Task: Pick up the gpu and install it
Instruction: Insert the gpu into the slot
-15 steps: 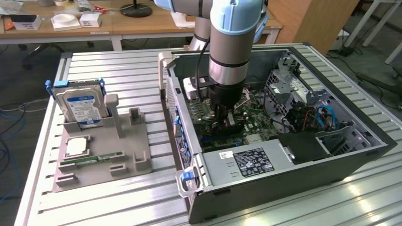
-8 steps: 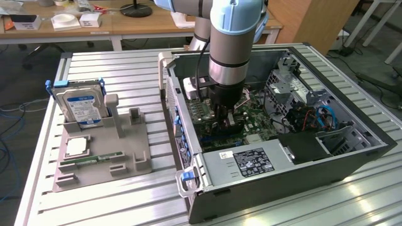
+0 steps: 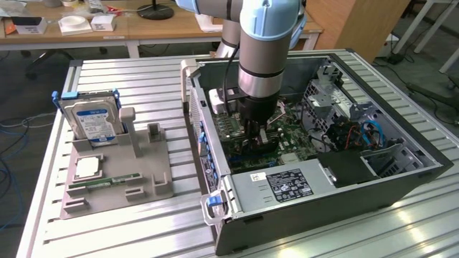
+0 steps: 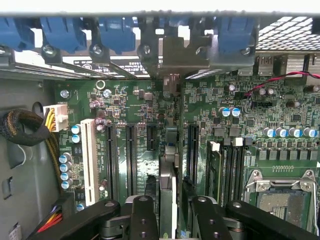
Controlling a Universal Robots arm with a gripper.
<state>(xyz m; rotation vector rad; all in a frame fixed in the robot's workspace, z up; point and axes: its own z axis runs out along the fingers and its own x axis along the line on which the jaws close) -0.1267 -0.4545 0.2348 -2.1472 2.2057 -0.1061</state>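
One card stands between my jaws: the gpu (image 4: 168, 187), seen edge-on in the wrist view, upright over the motherboard (image 4: 125, 100) and in line with its long black slots (image 4: 131, 150). The card's far end runs toward the metal bracket area (image 4: 172, 55) at the case's rear wall, beneath a row of blue clips (image 4: 65, 32). My jaws sit close in on both faces of the card, neither spread wide nor brought together. Whether they pinch it or stand just clear of it I cannot tell. How deep the card sits in its slot I cannot tell either.

Beside the black slots lies a white slot (image 4: 90, 160), with a bundle of yellow and black cables (image 4: 30, 127) beyond it. On the card's other side is the processor socket (image 4: 282, 200).

In the exterior view my arm (image 3: 262, 64) reaches straight down into the open computer case (image 3: 401, 183), which lies on its side on the slatted metal table (image 3: 143, 231). The power supply (image 3: 283, 185) fills the near end of the case. Well apart from it, to the exterior view's left, a grey holder (image 3: 115, 193) sits on the table. A blue-labelled hard drive (image 3: 93, 121) stands upright in it, and a narrow green memory stick (image 3: 107, 180) lies flat on it, near a small silver square (image 3: 87, 167).
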